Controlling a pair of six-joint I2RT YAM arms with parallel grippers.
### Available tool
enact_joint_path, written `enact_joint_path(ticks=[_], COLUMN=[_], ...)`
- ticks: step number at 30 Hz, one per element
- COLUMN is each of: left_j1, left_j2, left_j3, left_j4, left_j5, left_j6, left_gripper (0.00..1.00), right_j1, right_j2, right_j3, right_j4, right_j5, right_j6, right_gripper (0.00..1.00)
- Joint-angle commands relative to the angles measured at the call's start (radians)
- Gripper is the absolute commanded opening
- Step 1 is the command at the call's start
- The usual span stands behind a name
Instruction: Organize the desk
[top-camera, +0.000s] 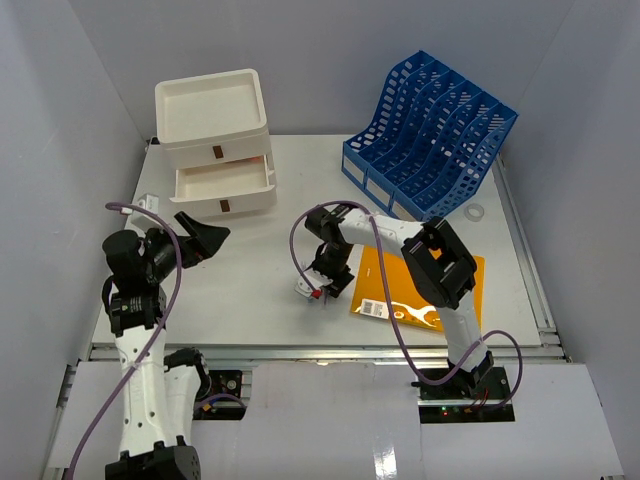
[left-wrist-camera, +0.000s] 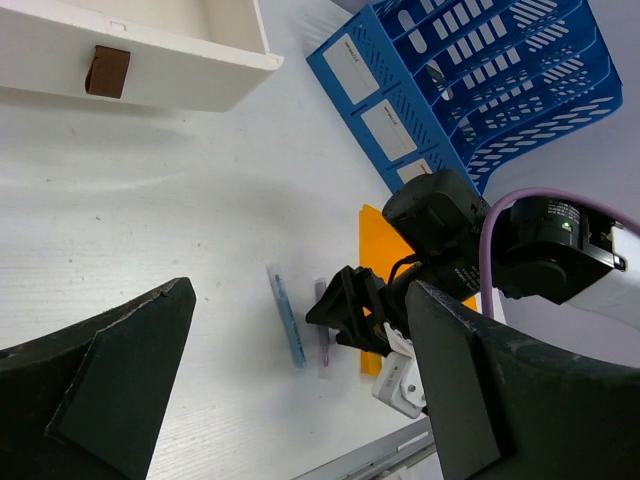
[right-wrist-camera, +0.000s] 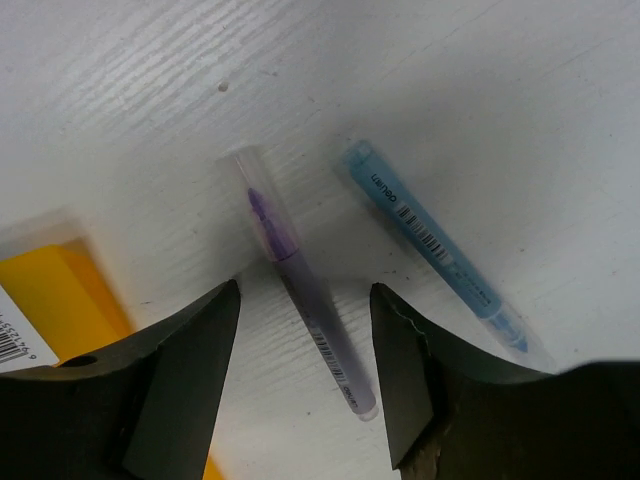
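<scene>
My right gripper (right-wrist-camera: 305, 325) hangs low over the desk (right-wrist-camera: 480, 90) with jaws apart. The purple pen (right-wrist-camera: 300, 290) lies between my fingers (not pinched), the blue pen (right-wrist-camera: 435, 245) just outside one, the orange folder (right-wrist-camera: 60, 300) beyond the other. My left gripper (left-wrist-camera: 300, 300) is spread wide above the desk, holding nothing.
</scene>
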Motion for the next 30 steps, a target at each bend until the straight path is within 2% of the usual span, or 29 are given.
enact_joint_path(ticks=[1,3,6,15,22,26,30], left_j1=[0.002,0.002,0.002,0.002,0.001,0.002,0.002], left_j2=[-0.039,-0.044,-0.059,-0.080,-0.070,-0.084,-0.091], left_j3=[-0.017,-0.042,-0.068,-0.106,-0.126,-0.134,-0.158], left_j4=[-0.040,-0.040,-0.038,-0.067,-0.096,-0.130,-0.130], left_j5=[0.017,0.015,0.015,0.003,-0.004,0.003,0.032], left_j6=[0.007,-0.005,-0.023,-0.053,-0.106,-0.103,-0.125], left_gripper=[0.98,0.98,0.98,0.98,0.98,0.98,0.98], right_j1=[0.010,0.010,0.010,0.008,-0.018,-0.064,-0.071], right_j2=[0.022,0.024,0.022,-0.027,-0.126,-0.229,-0.270], right_j3=[0.032,0.025,0.000,-0.122,-0.136,-0.073,0.091], right_j4=[0.003,0.006,0.005,0.040,0.079,0.077,0.099], right_j5=[0.073,0.090,0.110,0.154,0.090,-0.004,-0.030], right_j6=[0.003,-0.001,-0.012,-0.063,-0.028,0.069,0.345], right_gripper=[0.53,0.45,0.37,0.22,0.09,0.08,0.08])
